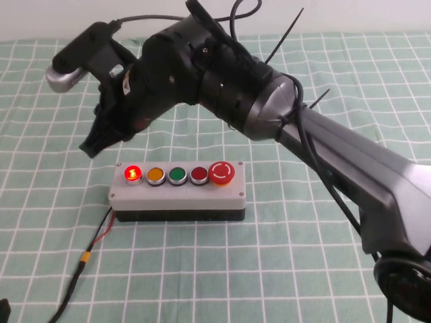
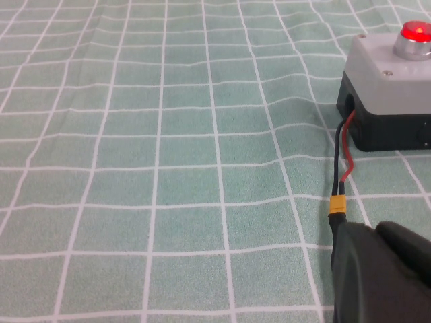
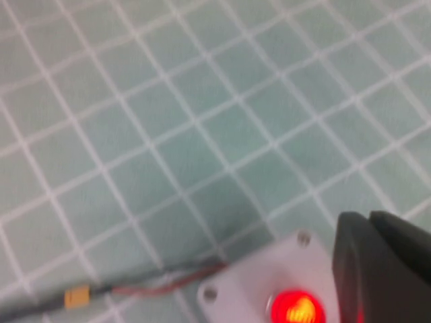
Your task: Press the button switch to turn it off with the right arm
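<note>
Your button switch (image 1: 133, 173) sits at the left end of the five-button row on the grey box (image 1: 176, 194), and it glows bright red with a small lit mark on its cap that you cannot read as a letter or symbol. Beside it run an orange button (image 1: 155, 175), a green button (image 1: 178, 175), a darker red button (image 1: 199, 175) and the big red mushroom button (image 1: 221, 173), whose top carries a pale curved arrow mark. You will find no other writing or brand that can be read on the box.

The right arm (image 1: 323, 145) reaches across from your right, over the box. Its right gripper (image 1: 93, 143) hangs above the cloth just behind and to the left of the lit button, apart from it. In the right wrist view the fingers (image 3: 377, 266) sit pressed together beside the glowing cap, holding nothing.

The left gripper (image 2: 380, 272) rests low by the front-left of the box, near the red-and-black cable (image 2: 342, 176) and its yellow connector (image 2: 337, 205). Its jaws are shut, holding nothing.

The green checked tablecloth (image 1: 222, 269) lies beneath everything.
</note>
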